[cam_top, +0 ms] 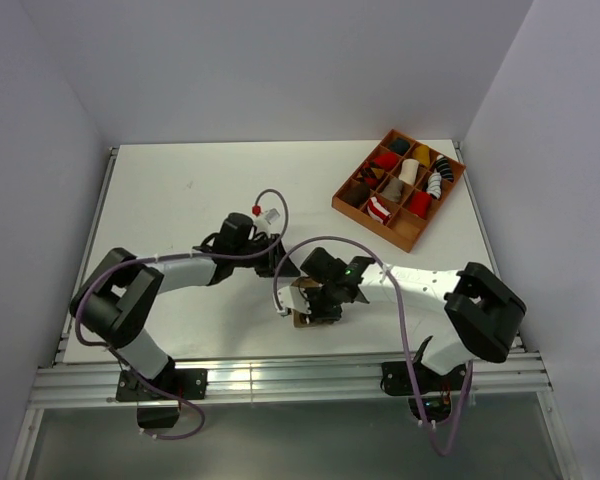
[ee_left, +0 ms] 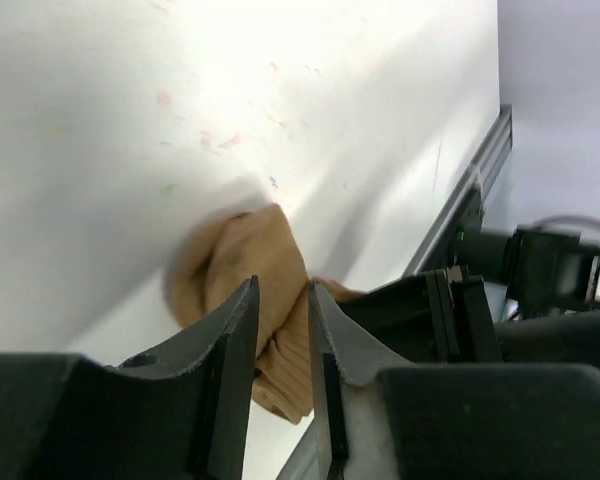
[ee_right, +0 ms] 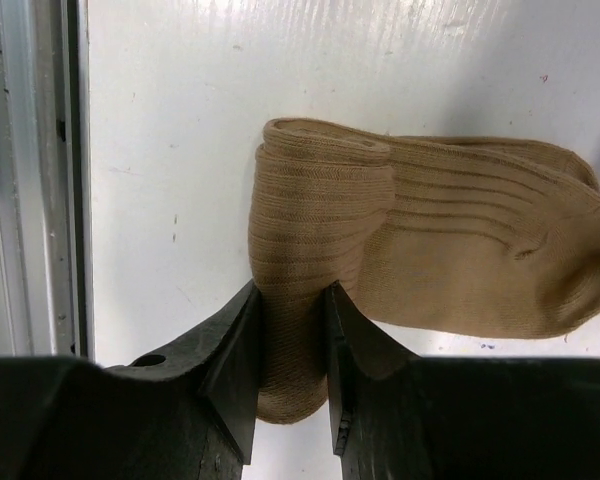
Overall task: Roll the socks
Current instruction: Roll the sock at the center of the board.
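Clearly we had the right gripper (ee_right: 288,300) pinched narrow on the rolled near end of the tan sock (ee_right: 450,240), its flat length running far; whether the left gripper (ee_left: 283,292), jaws narrowly apart, gripped it, we couldn't tell.

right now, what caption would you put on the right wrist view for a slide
Right gripper pinching the folded end of a tan ribbed fabric sock lying on the white table.

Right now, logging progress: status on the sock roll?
Right gripper clamped on tan sock, at its folded end. Left gripper at same sock, grip unclear. No obstruction seen.
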Controlling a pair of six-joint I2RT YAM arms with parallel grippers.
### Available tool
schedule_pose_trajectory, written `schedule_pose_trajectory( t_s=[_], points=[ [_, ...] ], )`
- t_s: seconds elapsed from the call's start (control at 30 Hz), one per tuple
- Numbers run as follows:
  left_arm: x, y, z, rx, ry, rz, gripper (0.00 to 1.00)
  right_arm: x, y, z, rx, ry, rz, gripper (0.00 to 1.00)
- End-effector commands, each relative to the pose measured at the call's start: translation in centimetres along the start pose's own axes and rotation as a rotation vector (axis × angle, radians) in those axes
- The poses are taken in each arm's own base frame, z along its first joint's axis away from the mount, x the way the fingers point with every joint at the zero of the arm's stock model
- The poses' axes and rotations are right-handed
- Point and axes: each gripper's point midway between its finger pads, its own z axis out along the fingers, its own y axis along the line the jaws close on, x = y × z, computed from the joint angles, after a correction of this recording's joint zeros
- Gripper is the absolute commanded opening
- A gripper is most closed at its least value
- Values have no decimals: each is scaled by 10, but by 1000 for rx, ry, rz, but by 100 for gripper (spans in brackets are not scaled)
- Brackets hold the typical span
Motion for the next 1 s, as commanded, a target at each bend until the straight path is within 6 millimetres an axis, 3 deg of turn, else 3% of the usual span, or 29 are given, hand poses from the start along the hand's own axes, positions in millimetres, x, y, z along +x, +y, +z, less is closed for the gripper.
schedule_pose_trajectory(
  t_s=[0.0, 0.13, 0.23, 0.27, 0.33, 0.37, 0.43, 0.47, 0.5, 0.7, 0.83, 0.93, 0.97],
  points=[
    [-25, 2, -19, -14, -143, -43, 32, 21, 20, 6, -108, 90, 85, 27],
    [-48, 29, -52, -127, -331, -152, 31, 15, 14, 4, -148, 107, 127, 27],
    [-54, 38, -80, -150, -444, -222, 31, 19, 17, 5, -243, 130, 184, 27],
    [-49, 46, -86, -168, -468, -248, 32, 15, 10, 7, -260, 124, 196, 27],
    [-54, 40, -102, -149, -540, -244, 34, 20, 9, 3, -321, 129, 239, 27],
    [-50, 39, -105, -132, -556, -235, 34, 12, -2, 0, -322, 110, 241, 27],
    [-52, 30, -113, -110, -593, -201, 34, 16, 4, 1, -427, 123, 290, 27],
    [-51, 29, -118, -114, -620, -173, 33, 11, -10, -2, -430, 98, 304, 27],
    [-51, 30, -120, -131, -637, -168, 33, 9, -11, -4, -461, 88, 318, 27],
    [-34, 14, -127, -132, -739, -56, 36, 11, -25, 2, -598, 62, 430, 27],
    [-21, -17, -108, -118, -651, 99, 34, 13, -33, 7, -608, 75, 476, 27],
    [-13, -27, -88, -152, -576, 189, 34, 13, -36, 7, -608, 93, 496, 27],
    [-8, -21, -79, -192, -542, 216, 34, 14, -36, 9, -615, 101, 507, 27]
  ],
)
